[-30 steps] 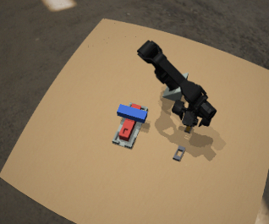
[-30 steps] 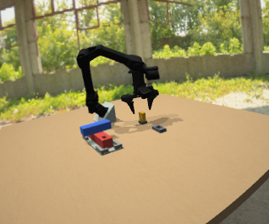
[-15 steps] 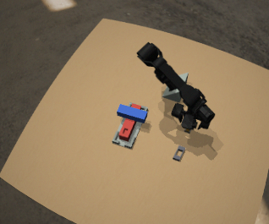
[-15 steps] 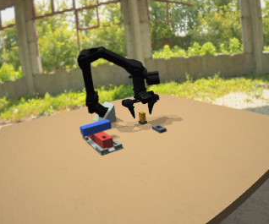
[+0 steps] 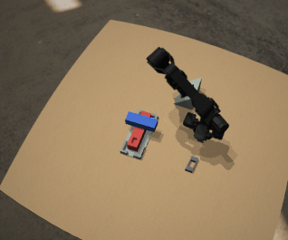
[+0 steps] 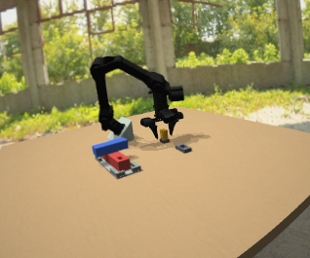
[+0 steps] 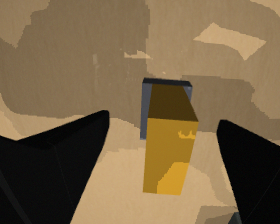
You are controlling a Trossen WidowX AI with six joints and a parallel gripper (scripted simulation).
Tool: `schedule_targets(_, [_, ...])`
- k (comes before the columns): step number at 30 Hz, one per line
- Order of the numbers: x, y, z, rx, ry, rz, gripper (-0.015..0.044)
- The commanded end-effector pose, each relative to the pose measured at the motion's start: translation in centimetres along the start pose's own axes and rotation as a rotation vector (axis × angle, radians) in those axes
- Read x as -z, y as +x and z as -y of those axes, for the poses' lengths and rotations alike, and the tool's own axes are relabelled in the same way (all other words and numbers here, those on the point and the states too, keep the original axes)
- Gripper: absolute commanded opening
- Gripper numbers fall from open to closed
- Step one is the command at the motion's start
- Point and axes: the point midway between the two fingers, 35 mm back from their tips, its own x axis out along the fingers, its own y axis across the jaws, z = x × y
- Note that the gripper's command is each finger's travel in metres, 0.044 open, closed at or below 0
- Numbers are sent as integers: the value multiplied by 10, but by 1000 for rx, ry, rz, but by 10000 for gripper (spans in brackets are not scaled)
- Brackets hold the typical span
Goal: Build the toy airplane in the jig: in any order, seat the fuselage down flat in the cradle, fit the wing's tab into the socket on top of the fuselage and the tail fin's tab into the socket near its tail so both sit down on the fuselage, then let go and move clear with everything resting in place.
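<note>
Toy airplane: its red fuselage [image 5: 136,139] [image 6: 118,161] lies in the grey cradle [image 5: 124,153] [image 6: 121,174] on the table [image 5: 74,173] [image 6: 177,210], blue wing [image 5: 141,121] [image 6: 110,147] across its top. The hand [image 6: 163,133] [image 7: 164,122], fingers apart, straddles the upright yellow tail fin [image 6: 164,134] [image 7: 170,155], holding nothing.

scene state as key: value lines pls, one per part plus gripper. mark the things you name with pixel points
fuselage: red [image 5: 137,139] [image 6: 119,161], in the cradle [image 5: 125,154] [image 6: 121,174]
wing: blue [image 5: 141,121] [image 6: 110,147], across the fuselage
tail fin: yellow [image 6: 164,134] [image 7: 169,155], upright in a dark holder [image 6: 164,141] [image 7: 144,112], not on the fuselage
second holder: grey [image 5: 196,159] [image 6: 183,149], fin-free
gripper: [image 6: 161,133] [image 7: 163,120] open, fingers either side of the fin, no contact
</note>
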Motion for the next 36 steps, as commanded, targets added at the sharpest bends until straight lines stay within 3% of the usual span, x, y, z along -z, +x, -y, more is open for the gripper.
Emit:
schedule_targets(1, [0,1,0,4,-4,5,230])
schedule_targets(8, [0,1,0,4,-4,5,46])
schedule_targets(14, [0,1,0,4,-4,5,6])
schedule_targets(36, [-5,-56,-7,2,-1,-1,0])
